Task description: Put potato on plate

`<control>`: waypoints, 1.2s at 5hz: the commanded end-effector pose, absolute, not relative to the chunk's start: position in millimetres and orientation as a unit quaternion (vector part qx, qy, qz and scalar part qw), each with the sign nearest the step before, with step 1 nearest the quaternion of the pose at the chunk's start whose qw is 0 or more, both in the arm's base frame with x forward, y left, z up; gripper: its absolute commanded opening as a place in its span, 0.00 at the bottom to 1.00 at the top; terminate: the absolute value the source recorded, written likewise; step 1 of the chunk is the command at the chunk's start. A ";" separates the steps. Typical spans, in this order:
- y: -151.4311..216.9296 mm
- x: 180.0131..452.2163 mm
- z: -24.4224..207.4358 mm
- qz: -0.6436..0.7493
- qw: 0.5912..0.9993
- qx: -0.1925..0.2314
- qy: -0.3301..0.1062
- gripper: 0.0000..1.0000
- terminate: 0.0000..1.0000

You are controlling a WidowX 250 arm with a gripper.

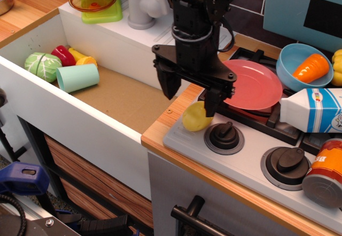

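Observation:
The pale-yellow potato (193, 118) lies on the front left corner of the toy stove, by the wooden counter edge. The pink-red plate (254, 83) sits on the stove's back left burner, just behind and right of it. My black gripper (191, 97) hangs directly over the potato with its jaws open. The left finger (170, 85) is to the potato's upper left. The right finger (212, 103) covers the potato's right end. Nothing is held.
A light-blue bowl (291, 62) with an orange carrot (310, 67) stands behind the plate. A milk carton (312, 109) and an orange can (325, 173) stand at the right. Stove knobs (224, 137) are in front. The sink (123, 99) at left holds toy vegetables and a cup (78, 77).

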State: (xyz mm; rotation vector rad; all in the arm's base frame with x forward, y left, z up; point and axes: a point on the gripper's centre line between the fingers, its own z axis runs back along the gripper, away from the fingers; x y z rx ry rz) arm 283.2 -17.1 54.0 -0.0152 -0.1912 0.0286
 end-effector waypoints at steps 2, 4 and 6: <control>-19.2 289.6 35.3 0.018 0.992 -0.044 -0.121 1.00 0.00; -19.5 282.8 21.2 0.030 0.990 -0.050 -0.125 1.00 0.00; -13.3 283.7 56.0 0.036 0.994 -0.020 -0.097 0.00 0.00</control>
